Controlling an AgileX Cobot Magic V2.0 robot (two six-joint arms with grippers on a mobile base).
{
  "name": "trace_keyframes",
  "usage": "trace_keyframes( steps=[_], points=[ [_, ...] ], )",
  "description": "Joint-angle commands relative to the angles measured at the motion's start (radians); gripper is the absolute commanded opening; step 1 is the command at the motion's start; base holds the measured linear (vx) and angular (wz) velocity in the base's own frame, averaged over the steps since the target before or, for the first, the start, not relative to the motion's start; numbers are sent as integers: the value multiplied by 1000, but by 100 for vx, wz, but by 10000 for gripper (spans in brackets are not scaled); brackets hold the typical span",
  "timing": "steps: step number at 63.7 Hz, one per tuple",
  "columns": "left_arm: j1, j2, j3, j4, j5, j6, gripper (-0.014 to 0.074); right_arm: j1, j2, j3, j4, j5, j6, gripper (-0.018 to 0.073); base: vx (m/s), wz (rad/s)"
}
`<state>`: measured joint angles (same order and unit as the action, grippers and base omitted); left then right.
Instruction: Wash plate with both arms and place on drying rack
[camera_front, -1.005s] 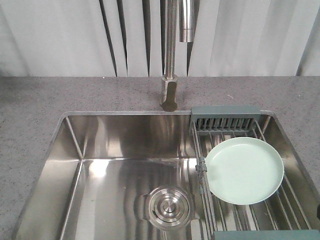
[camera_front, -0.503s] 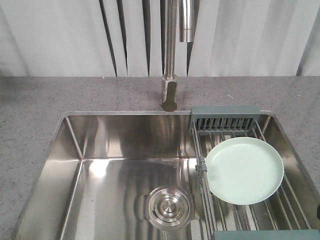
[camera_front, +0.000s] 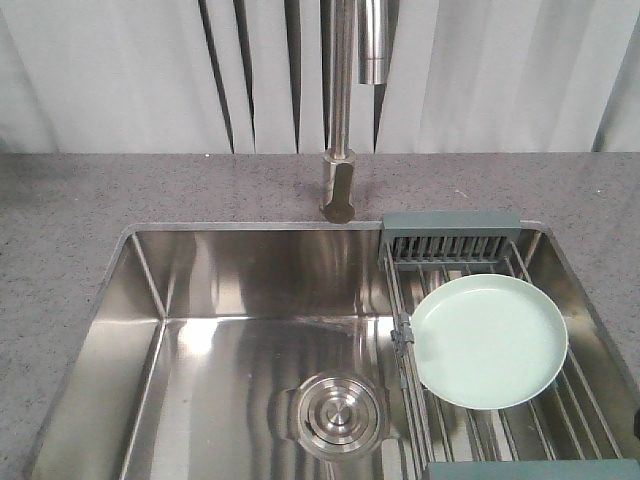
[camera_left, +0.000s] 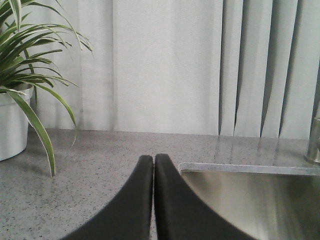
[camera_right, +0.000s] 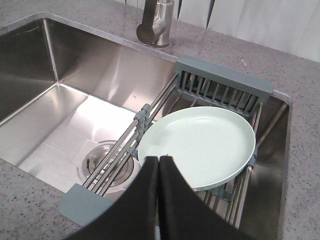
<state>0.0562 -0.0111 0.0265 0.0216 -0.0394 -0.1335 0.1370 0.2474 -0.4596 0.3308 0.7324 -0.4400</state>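
**Plate on the rack, both grippers empty**

Your plate (camera_front: 489, 341) lies flat on the rack (camera_front: 452, 232), which spans the right side of the sink (camera_front: 250, 270). It rests across the steel wires, face up, with its left edge stopping at the rack's left rail. Nothing grips it.

Your left gripper (camera_left: 153, 165) hangs back on the near side, pointing toward the counter (camera_left: 90, 155) just left of the sink's corner, well apart from the plate, with its fingers pressed together on nothing. A potted plant (camera_left: 20, 65) stands further left on that counter. Your right gripper (camera_right: 159, 161) sits above the near edge of the plate, fingers also together and empty; whether the tips touch the rim, you cannot tell from the wrist view.

Judging by how things lie, you are either at the very start, with the plate waiting to be lifted, or at the end, with it already set down. No water runs from the tap (camera_front: 340, 150), and the plate shows no visible wetness, so the pictures do not settle it.

If the wash is still to come, your next move calls for opening the right fingers, taking the near rim, and bringing the left arm over the basin to share the hold. Watch the raised rim: it is low and smooth, and a shallow pinch could slip.
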Motion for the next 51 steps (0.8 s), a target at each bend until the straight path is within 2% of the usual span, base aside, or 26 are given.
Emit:
trace_keyframes(
  steps=[1,44,51],
  points=[
    [-9,-17,22,-1,-78,-3,-6,-4,12,-26,16,-59,0,-6,0,0],
    [-9,-16,22,-1,-78,-3,-6,-4,12,-26,16,-59,0,-6,0,0],
    [-9,-16,22,-1,-78,-3,-6,-4,12,0,-10,-88,-5,-6,0,0]
  ],
)
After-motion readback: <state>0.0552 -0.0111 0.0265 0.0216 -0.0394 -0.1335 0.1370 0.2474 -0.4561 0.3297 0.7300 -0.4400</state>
